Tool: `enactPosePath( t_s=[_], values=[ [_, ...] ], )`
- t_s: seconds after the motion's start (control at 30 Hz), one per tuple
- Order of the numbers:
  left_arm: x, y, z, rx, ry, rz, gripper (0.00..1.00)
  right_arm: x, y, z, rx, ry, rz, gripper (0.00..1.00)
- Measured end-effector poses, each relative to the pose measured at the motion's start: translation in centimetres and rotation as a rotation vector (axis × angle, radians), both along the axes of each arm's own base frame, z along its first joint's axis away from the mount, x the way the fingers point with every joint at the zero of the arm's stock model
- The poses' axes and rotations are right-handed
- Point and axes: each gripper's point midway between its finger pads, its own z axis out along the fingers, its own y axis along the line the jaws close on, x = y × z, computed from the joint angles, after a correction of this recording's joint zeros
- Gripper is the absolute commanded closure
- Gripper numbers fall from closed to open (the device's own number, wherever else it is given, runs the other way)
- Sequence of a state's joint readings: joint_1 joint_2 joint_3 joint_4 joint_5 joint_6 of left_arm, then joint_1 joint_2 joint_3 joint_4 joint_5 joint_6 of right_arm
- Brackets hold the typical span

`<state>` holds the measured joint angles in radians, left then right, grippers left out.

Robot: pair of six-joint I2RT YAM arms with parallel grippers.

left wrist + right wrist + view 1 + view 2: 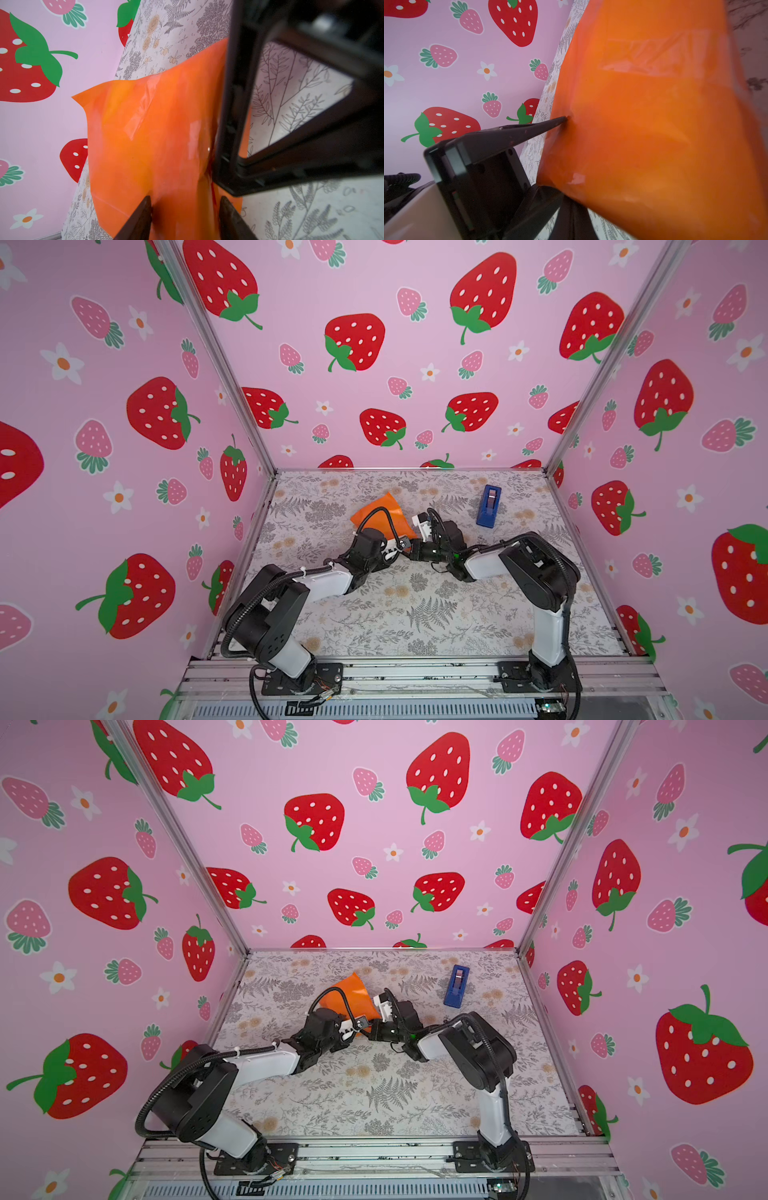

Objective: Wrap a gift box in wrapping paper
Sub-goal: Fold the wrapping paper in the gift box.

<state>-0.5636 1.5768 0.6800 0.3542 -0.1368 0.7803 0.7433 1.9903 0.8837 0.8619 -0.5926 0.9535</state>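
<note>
Two worries from my seat: with the right hand (560,199) pressed together at the edge of the wrapping paper (376,510), bunched on the tabletop (415,614) left of the tape dispenser (489,506), and the left hand (185,201) half-spread astride it, grip uncertain, a harder squeeze could tear the sheet or shove the hidden gift box.

Tape dispenser (489,506) right of wrapping paper (384,502)

Twin overhead views of whole table (415,614); wrist cameras close against wrapping paper (155,135)
</note>
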Motion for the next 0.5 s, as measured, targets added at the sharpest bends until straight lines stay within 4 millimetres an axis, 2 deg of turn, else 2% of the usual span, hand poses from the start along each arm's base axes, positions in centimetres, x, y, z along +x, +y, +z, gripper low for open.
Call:
enactPosePath(
  t_s=[0.1, 0.3, 0.4, 0.5],
  values=[
    [0.1, -0.1, 0.1, -0.016, 0.004, 0.001, 0.57, 0.2, 0.1, -0.3, 0.000, 0.009, -0.003, 0.97],
    [0.1, -0.1, 0.2, -0.021, 0.007, 0.003, 0.59, 0.0, -0.2, -0.6, -0.005, 0.018, -0.007, 0.97],
    [0.1, -0.1, 0.2, -0.021, 0.007, 0.003, 0.60, -0.2, -1.1, -1.0, -0.032, 0.026, -0.021, 0.97],
    [0.1, -0.1, 0.2, -0.021, 0.007, 0.002, 0.60, 0.3, -2.9, -0.5, -0.061, 0.012, -0.056, 0.97]
  ],
)
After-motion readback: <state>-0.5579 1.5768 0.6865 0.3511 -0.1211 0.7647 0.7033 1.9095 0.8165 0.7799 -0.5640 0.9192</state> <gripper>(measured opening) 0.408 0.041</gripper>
